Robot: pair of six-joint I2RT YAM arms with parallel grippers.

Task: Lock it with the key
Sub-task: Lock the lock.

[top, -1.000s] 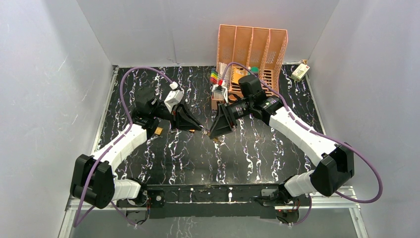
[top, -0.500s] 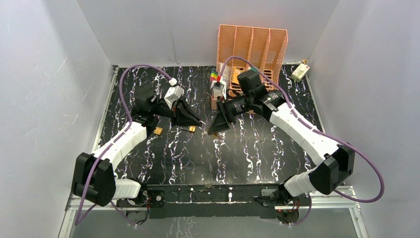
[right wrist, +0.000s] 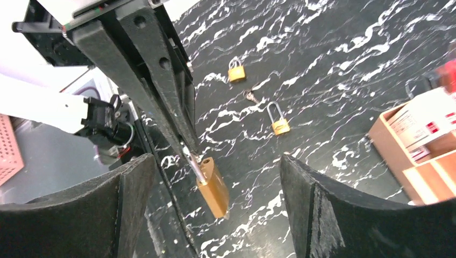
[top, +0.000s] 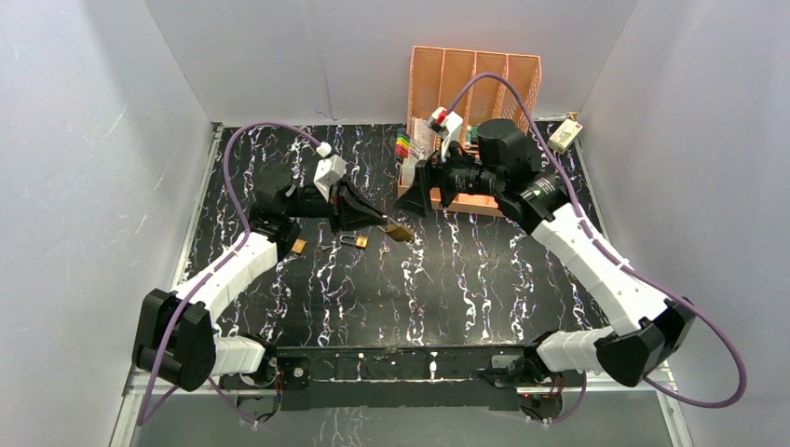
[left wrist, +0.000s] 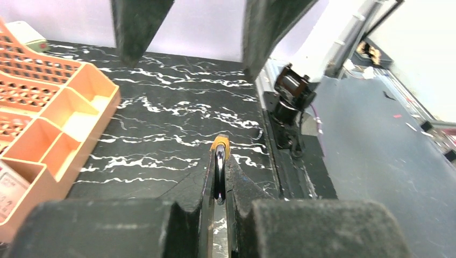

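Observation:
My left gripper is shut on the steel shackle of a brass padlock, which hangs above the table. In the right wrist view that padlock dangles from the left fingers, and one shackle hole in its top is bare. The left gripper pinches the shackle, with the brass body poking out beyond the tips. My right gripper stands open and empty, facing the padlock from close by on the right. Right gripper fingers frame the padlock without touching. A small key lies on the table.
Two smaller padlocks lie on the black marbled table left of the held one. An orange file rack and a low compartment tray stand at the back, close behind the right gripper. A white box sits far right.
The right gripper has opened wide and drawn up and back toward the rack. The left gripper has lifted slightly, and the padlock now hangs from it alone.

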